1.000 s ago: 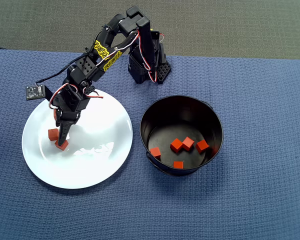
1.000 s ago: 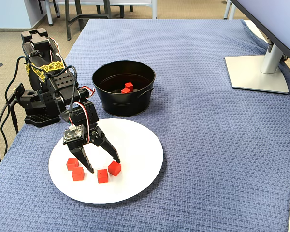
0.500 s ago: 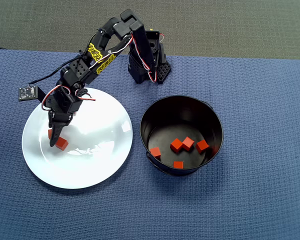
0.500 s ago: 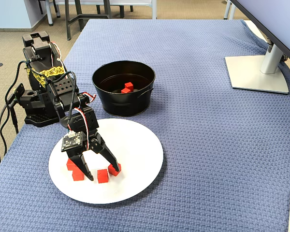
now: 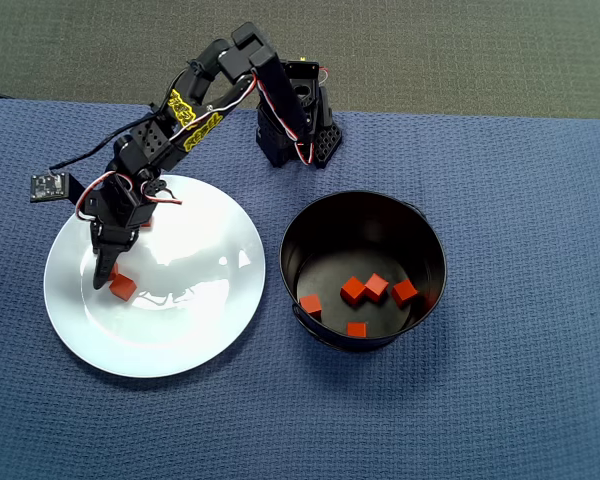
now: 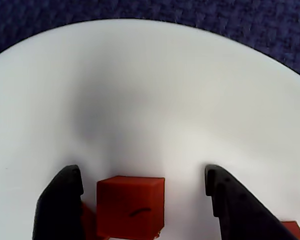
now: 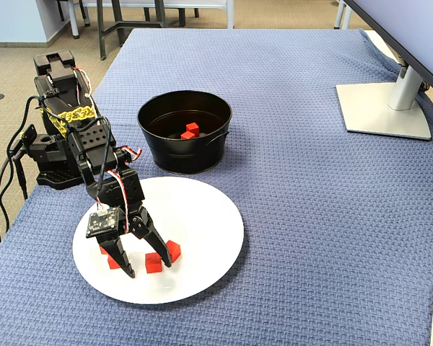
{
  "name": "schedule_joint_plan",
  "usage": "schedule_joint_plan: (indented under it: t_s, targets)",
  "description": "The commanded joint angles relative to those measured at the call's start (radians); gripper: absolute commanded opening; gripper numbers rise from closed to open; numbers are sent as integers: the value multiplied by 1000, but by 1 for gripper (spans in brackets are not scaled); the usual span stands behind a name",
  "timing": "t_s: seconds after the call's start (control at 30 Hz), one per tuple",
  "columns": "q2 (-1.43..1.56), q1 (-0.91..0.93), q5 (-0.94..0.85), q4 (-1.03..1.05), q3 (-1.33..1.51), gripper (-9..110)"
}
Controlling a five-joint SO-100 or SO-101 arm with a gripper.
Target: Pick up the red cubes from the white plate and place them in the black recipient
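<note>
Wrist view puts us right over the white plate [image 6: 190, 90], and the gripper [image 6: 142, 187] is spread wide with a red cube [image 6: 131, 206] sitting between its two black fingers [image 6: 60, 200], closer to the left one in this view and not clearly touched by either. A sliver of a second cube [image 6: 88, 220] peeks out behind that left finger, and another corner [image 6: 294, 229] shows at the lower right edge. Fixed view confirms it: jaws apart, tips down at the plate [image 7: 209, 223], one cube [image 7: 153, 263] between them, one [image 7: 174, 250] just outside, one [image 7: 112, 261] on the other side. Overhead, the black recipient [image 5: 435, 250] stands beside the plate, holding five cubes [image 5: 377, 287] on its floor.
</note>
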Motion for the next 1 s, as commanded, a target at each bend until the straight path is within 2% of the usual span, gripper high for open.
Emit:
schedule_joint_plan:
  t_s: [0.0, 0.63, 0.97]
  targets:
    - [8, 8, -28, -9, -35, 24]
    - [71, -49, -29, -97, 100, 22]
    - [104, -81, 0, -74, 109, 21]
